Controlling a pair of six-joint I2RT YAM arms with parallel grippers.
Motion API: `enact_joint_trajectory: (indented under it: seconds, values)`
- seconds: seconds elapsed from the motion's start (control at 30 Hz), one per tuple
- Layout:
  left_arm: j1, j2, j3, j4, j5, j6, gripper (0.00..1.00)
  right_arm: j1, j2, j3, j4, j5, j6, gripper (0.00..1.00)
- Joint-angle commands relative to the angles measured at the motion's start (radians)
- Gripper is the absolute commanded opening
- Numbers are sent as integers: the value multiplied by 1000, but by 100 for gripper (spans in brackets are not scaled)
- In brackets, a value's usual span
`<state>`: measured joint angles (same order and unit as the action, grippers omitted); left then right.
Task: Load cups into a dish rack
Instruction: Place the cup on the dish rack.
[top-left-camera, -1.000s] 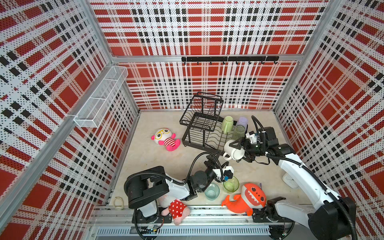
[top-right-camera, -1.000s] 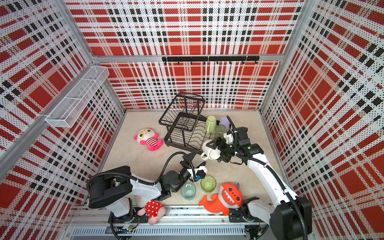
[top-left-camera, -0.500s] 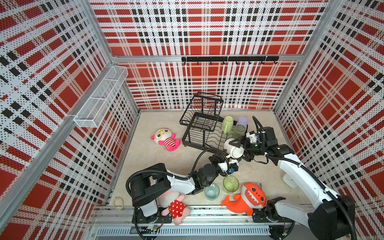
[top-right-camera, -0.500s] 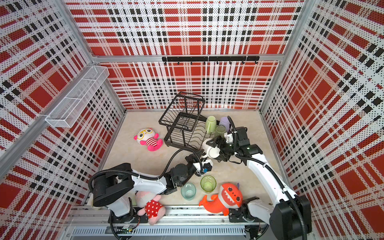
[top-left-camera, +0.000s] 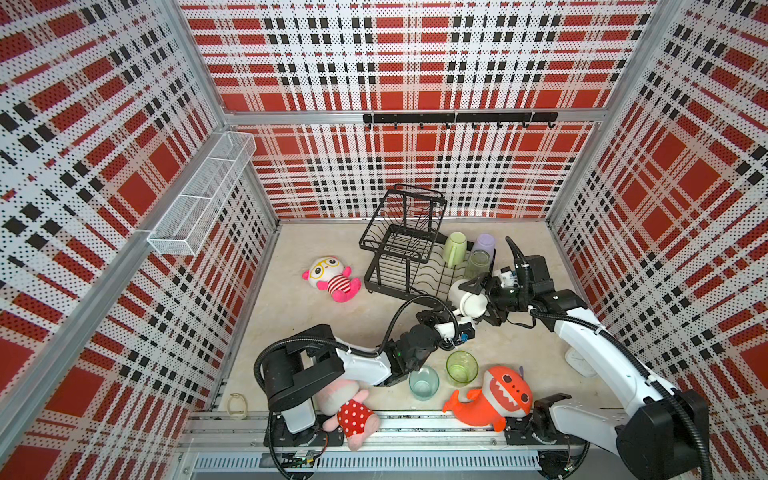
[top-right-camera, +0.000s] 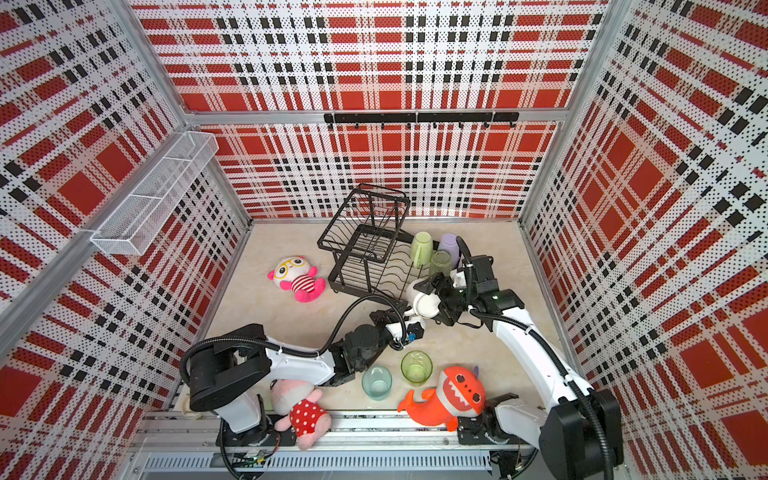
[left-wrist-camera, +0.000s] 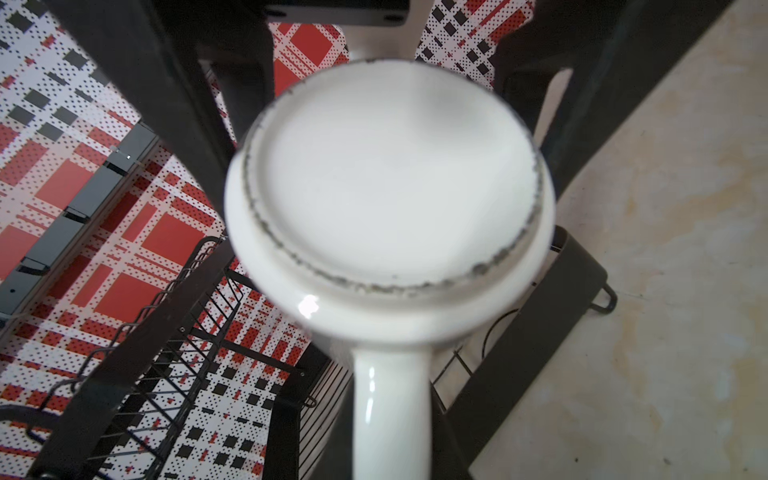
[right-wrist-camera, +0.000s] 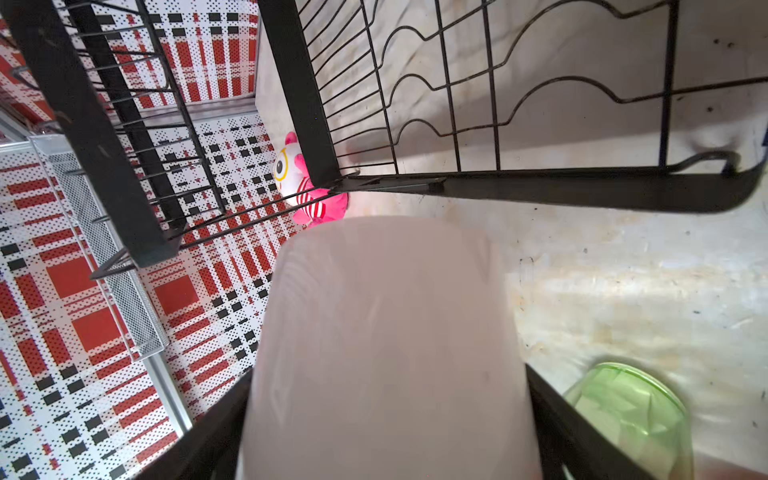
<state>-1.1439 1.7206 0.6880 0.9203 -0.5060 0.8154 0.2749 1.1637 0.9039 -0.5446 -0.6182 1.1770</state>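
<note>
White mug (top-left-camera: 465, 297) hangs just beside the dish rack (top-left-camera: 390, 249), body clamped in my right gripper (top-left-camera: 480, 301). My left gripper (top-left-camera: 455, 321) just reached its handle (left-wrist-camera: 390, 407), likely a handover; those jaws now grip it.

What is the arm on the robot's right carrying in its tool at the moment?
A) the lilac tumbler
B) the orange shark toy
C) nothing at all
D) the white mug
D: the right tool is clamped on the white mug, and the right wrist view shows the mug's body filling the space between the tool's black fingers.
</note>
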Motion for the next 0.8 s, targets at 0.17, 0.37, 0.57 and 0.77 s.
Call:
enact_joint_trajectory:
  seconds: [0.17,0.37,0.57,0.77]
  values:
    - [6,-13,49,-56,60,-106,0,35,-6,24,143,-48,10,80]
    - [5,-8,36,-39,94,-152,0,35,13,20,157,-41,6,84]
    - [-14,59,-43,251,12,-94,0,35,14,-14,179,-35,19,90]
    - [-18,72,-57,304,15,-118,0,35,27,-12,181,-25,10,100]
